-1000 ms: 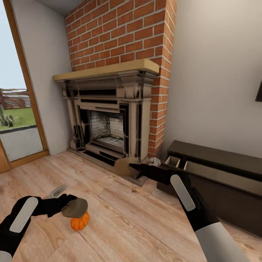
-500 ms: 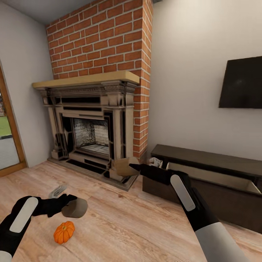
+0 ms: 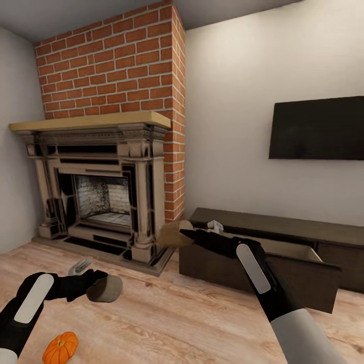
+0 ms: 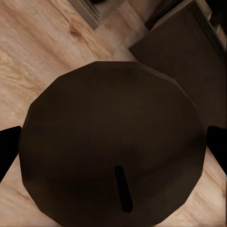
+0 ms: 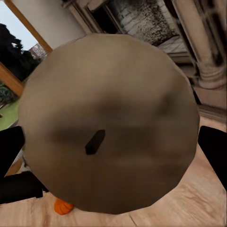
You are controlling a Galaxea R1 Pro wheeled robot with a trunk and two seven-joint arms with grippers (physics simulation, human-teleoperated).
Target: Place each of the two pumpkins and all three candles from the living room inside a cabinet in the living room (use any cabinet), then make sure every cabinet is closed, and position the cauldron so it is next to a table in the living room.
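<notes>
The cabinet (image 3: pixel 273 237) runs low along the right-hand wall with its drawer (image 3: pixel 298 268) pulled out, which looks like the reason both arms are reaching forward with loads: it is open to take them. The right gripper (image 3: pixel 183 233) is nearest, just beside the cabinet's fireplace end, clamped on a tan candle (image 3: pixel 173 233). In the right wrist view that candle (image 5: pixel 109 123) is seen wick-on, with a black finger (image 5: pixel 215 146) at each side. The left gripper (image 3: pixel 99 283) hangs lower and well back over the floor, closed on a dark candle (image 3: pixel 104 289), which the left wrist view shows between its fingers (image 4: pixel 7 151); I judge it is waiting its turn. One pumpkin (image 3: pixel 60 348) lies on the floor (image 3: pixel 177 318) near the left arm, well apart from the cabinet, not yet collected. Something small and white (image 3: pixel 215 225) shows at the drawer's end; it is part of my right gripper's wrist. The floor is pale wood planking. A brick-backed fireplace (image 3: pixel 96 187) stands left of the cabinet, and a dark TV (image 3: pixel 318 129) hangs above it.
</notes>
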